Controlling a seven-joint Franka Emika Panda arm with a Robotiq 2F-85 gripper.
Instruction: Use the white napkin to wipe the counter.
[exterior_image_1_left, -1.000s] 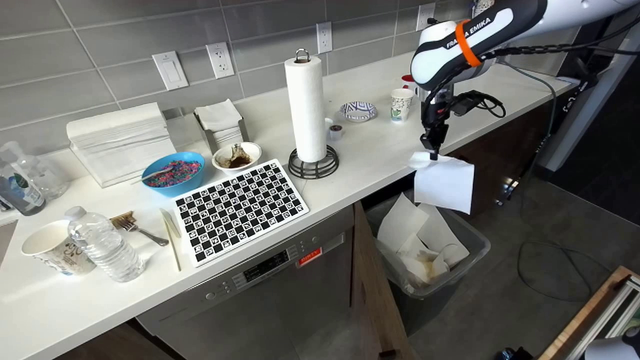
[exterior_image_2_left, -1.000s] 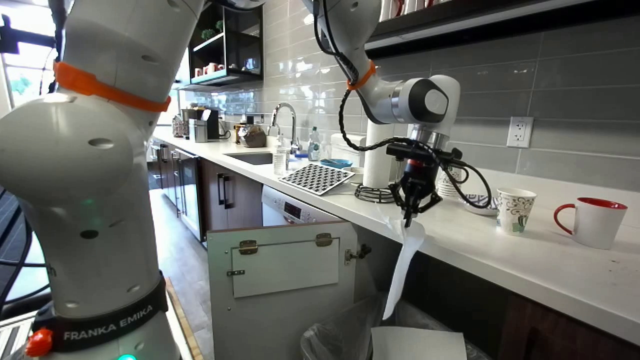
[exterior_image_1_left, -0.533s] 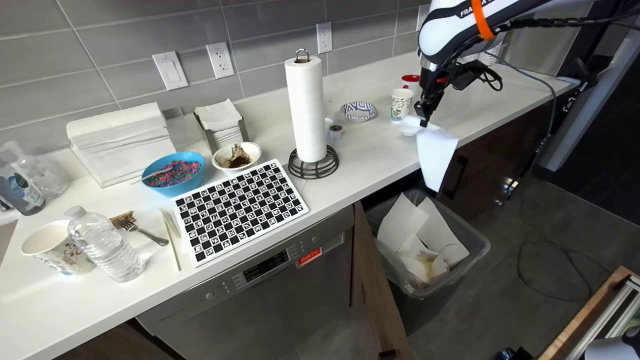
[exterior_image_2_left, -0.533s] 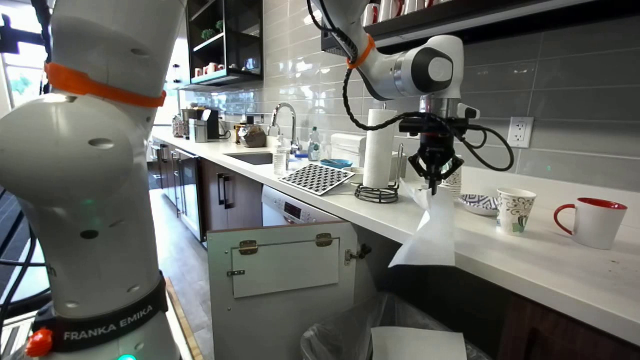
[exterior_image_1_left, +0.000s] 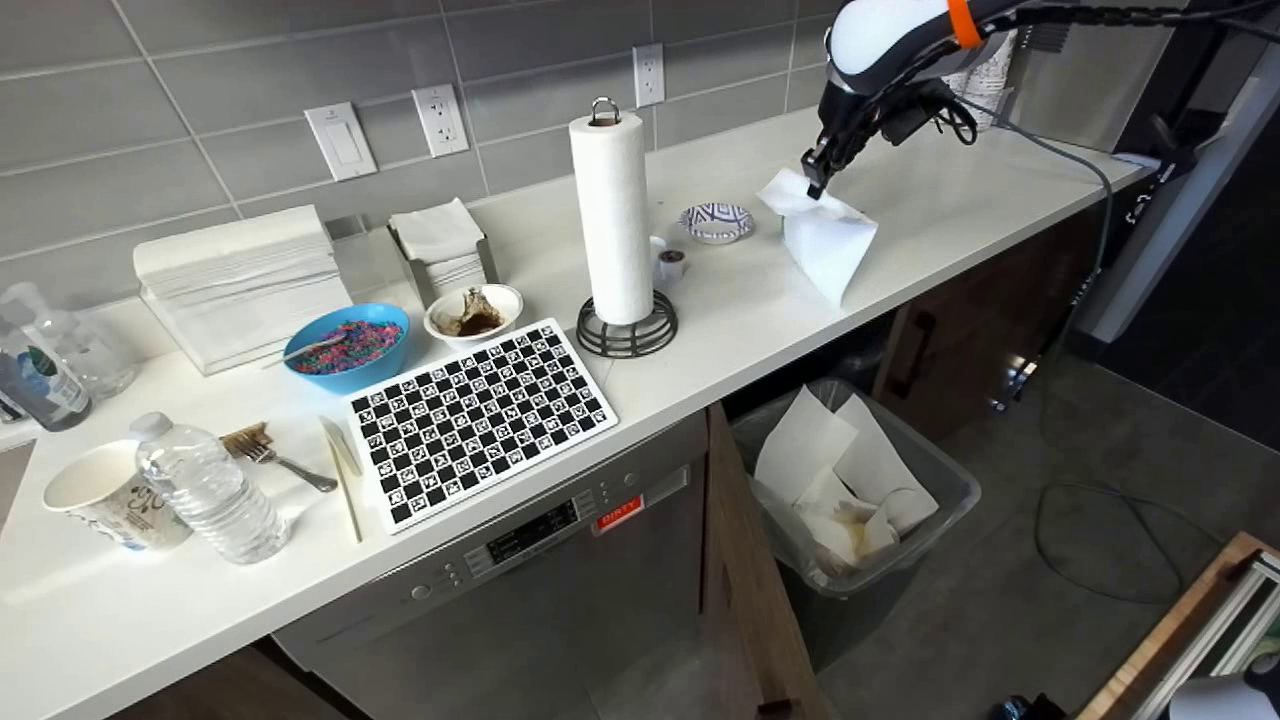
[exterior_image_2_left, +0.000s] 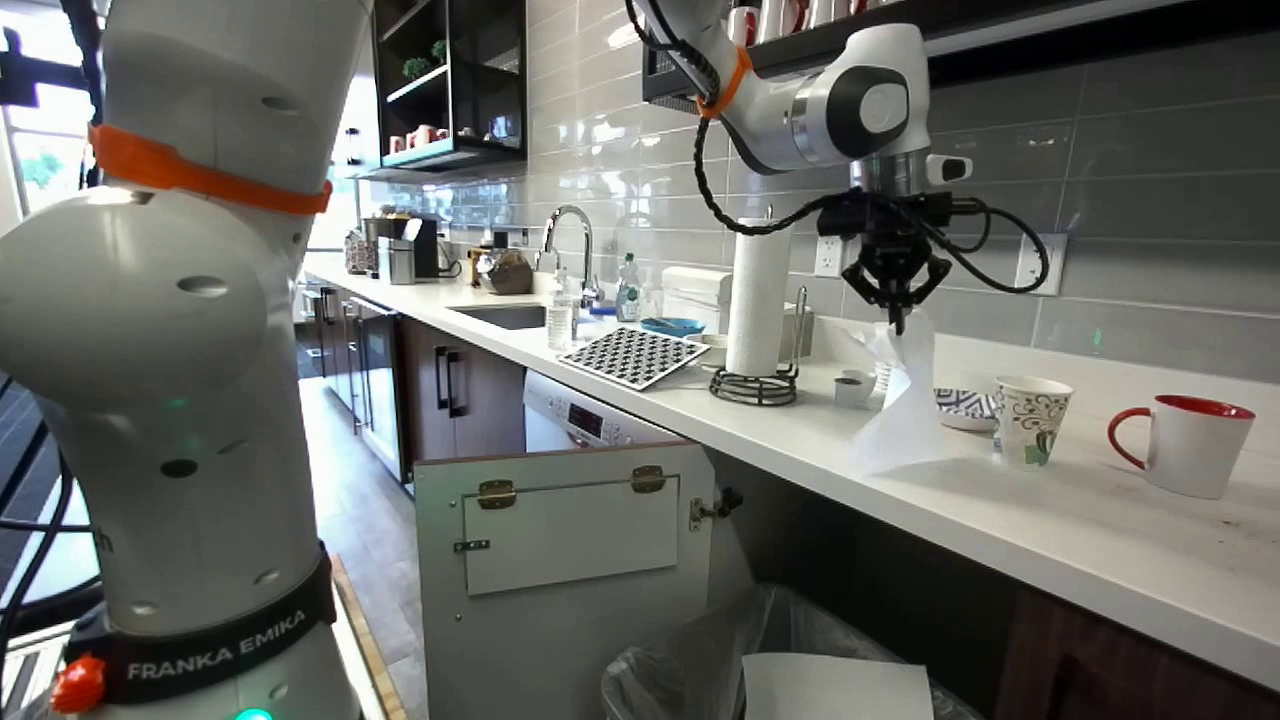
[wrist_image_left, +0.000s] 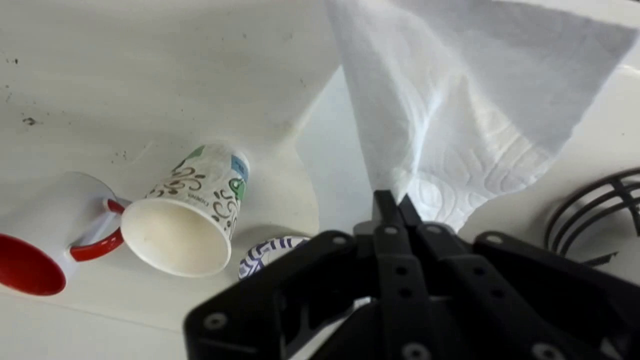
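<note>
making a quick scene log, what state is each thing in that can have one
gripper, shut on the white napkin
white napkin, creased, hanging down
counter, dark specks on it
red-handled mug, upright
cup beside the mug, upright, uncovered
paper towel roll, upright
bin, uncovered, papers inside
cabinet door beside the bin, open
dishwasher, shut, labelled DIRTY
water bottle, upright
blue bowl, holding colorful bits
white bowl, dark residue inside

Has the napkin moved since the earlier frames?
Yes: in an exterior view the napkin has gone toward the patterned bowl and now hangs over the counter, no longer past its front edge.
</note>
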